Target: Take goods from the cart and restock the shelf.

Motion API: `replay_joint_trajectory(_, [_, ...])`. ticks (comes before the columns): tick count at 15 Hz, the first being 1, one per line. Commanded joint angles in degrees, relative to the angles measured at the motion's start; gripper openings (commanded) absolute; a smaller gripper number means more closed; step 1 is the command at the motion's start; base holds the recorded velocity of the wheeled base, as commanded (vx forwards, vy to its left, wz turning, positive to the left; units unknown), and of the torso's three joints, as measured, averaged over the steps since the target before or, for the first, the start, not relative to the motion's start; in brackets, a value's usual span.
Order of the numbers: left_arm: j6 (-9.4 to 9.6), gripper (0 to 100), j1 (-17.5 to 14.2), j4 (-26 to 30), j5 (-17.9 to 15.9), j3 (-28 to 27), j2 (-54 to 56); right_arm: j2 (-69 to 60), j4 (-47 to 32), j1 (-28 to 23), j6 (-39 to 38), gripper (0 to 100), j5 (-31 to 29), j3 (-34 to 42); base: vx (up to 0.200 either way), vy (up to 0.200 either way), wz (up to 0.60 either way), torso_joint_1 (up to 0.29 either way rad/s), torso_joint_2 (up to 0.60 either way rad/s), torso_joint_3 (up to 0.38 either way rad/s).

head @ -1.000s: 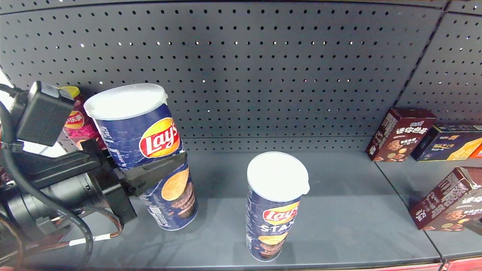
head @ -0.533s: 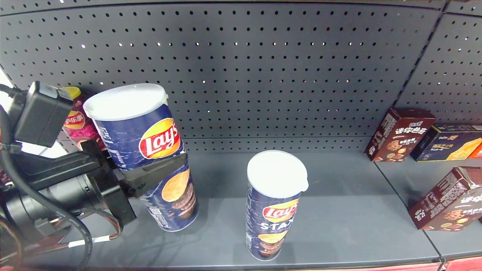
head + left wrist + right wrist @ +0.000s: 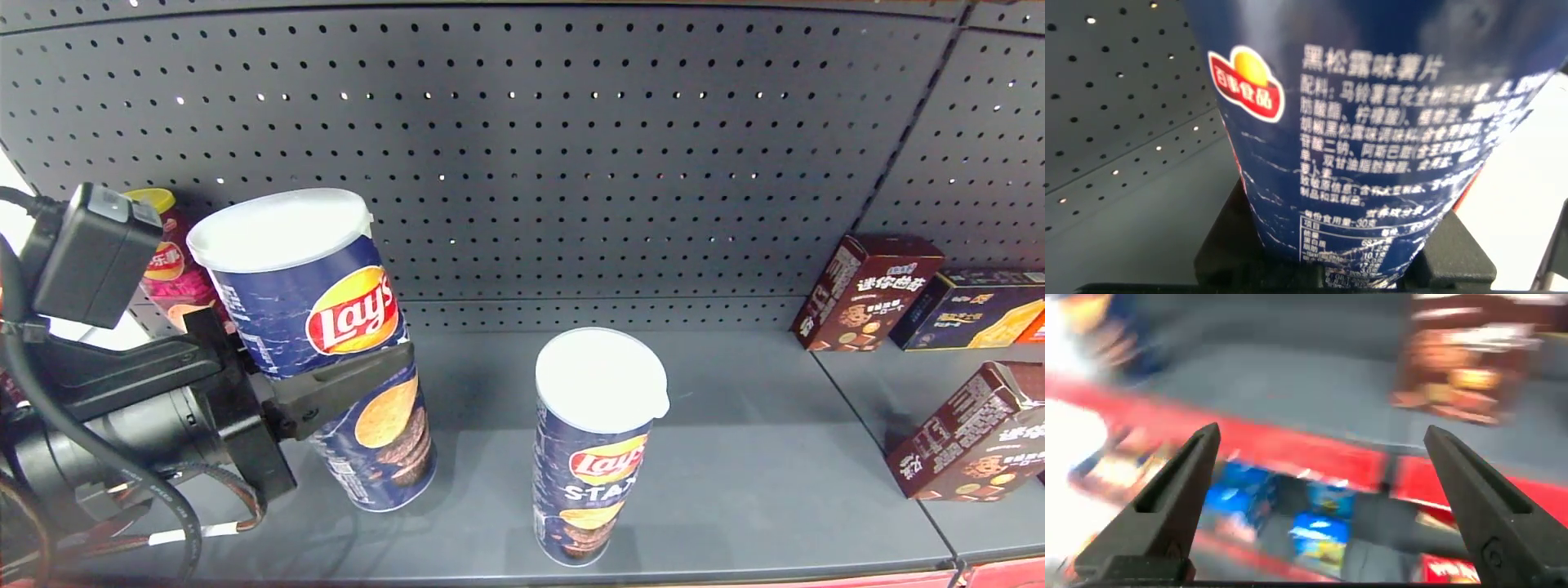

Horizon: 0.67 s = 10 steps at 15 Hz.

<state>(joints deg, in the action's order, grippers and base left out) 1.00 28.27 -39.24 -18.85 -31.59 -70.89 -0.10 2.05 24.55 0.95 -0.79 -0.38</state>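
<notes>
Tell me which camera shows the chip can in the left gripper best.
Head view: the whole chip can shows, white lid to base, tilted, with the left gripper clamped around its middle. The left wrist view catches its printed side, close up.

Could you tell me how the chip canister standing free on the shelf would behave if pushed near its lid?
The standing canister is tall on a narrow base, so it would probably tip rather than slide. Being round, it would likely roll along the shelf once down. Its wall looks stiff, probably cardboard.

Held can [image 3: 318,286] dipped slightly rightward
</notes>
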Motion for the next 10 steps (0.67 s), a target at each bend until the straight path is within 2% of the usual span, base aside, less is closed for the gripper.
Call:
replay_joint_trajectory(1, [0.06,0,-0.06,-0.05,-0.4,0.12,-0.3,0.1,-3.1,1.64,2.39,100,3.69,0.03,0.0,0.0,0.0,0.0,0.0,0.0])
replay_joint_trajectory(4, [0.06,0,0.03,-0.05,-0.49,0.56,-0.13,0.1,-2.05,2.34,0.02,100,2.81,0.29,0.0,0.0,0.0,0.0,0.0,0.0])
replay_joint_trajectory(6, [0.06,0,-0.14,0.04,-1.81,0.65,-0.04,2.47,-2.22,-6.71,-0.16,100,1.32,0.2,0.0,0.0,0.0,0.0,0.0,0.0])
replay_joint_trajectory(7, [0.06,0,-0.14,0.04,-1.81,0.65,-0.04,2.47,-2.22,-6.71,-0.16,100,1.32,0.2,0.0,0.0,0.0,0.0,0.0,0.0])
replay_joint_trajectory(8, [0.06,0,-0.23,0.04,-2.16,0.65,-0.13,8.62,-2.14,-14.71,-0.16,100,1.06,0.2,0.0,0.0,0.0,0.0,0.0,0.0])
replay_joint_trajectory(10, [0.14,0,-0.41,-0.05,-2.07,0.82,-0.13,8.8,-2.14,-26.75,-0.16,100,1.06,0.29,0.0,0.0,0.0,0.0,0.0,0.0])
